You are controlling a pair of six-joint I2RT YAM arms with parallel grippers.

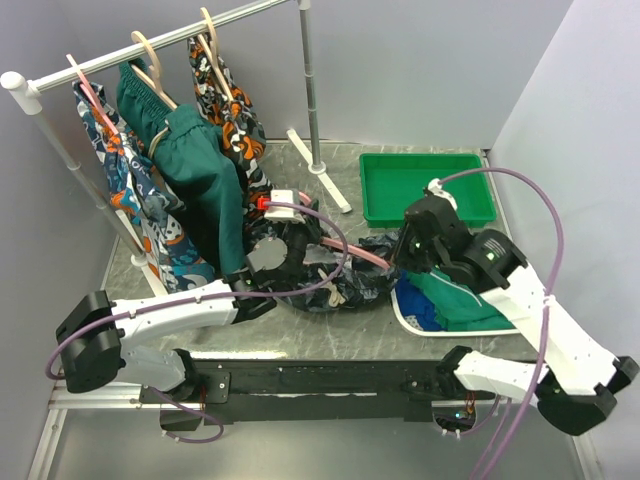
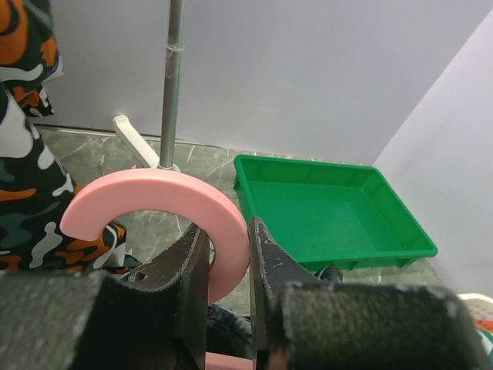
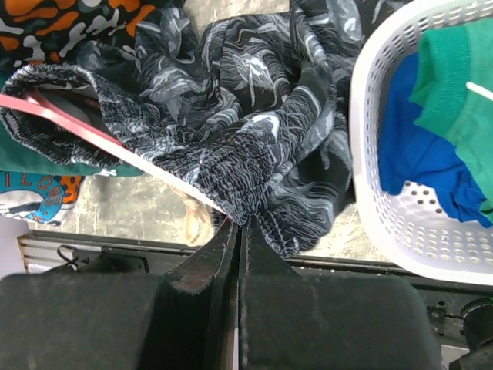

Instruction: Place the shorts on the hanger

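The shorts (image 3: pixel 254 116), dark with a pale leafy print, lie bunched on the table (image 1: pixel 330 170) between my two grippers, also seen from above (image 1: pixel 345 280). The pink hanger (image 1: pixel 360 252) runs through them; one thin bar (image 3: pixel 100 139) enters the waistband. My left gripper (image 2: pixel 229 254) is shut on the hanger's curved hook (image 2: pixel 154 193), holding it upright, and sits left of the shorts (image 1: pixel 300 232). My right gripper (image 3: pixel 240 220) is shut on the shorts' gathered waistband edge, right beside the bar's end, at the shorts' right side (image 1: pixel 398 265).
A clothes rack (image 1: pixel 150 45) at the back left carries patterned shorts and plain green shorts (image 1: pixel 205 190) on wooden hangers. A green tray (image 2: pixel 331 208) stands at the back right. A white basket (image 3: pixel 385 193) with blue and green clothes sits right of the shorts.
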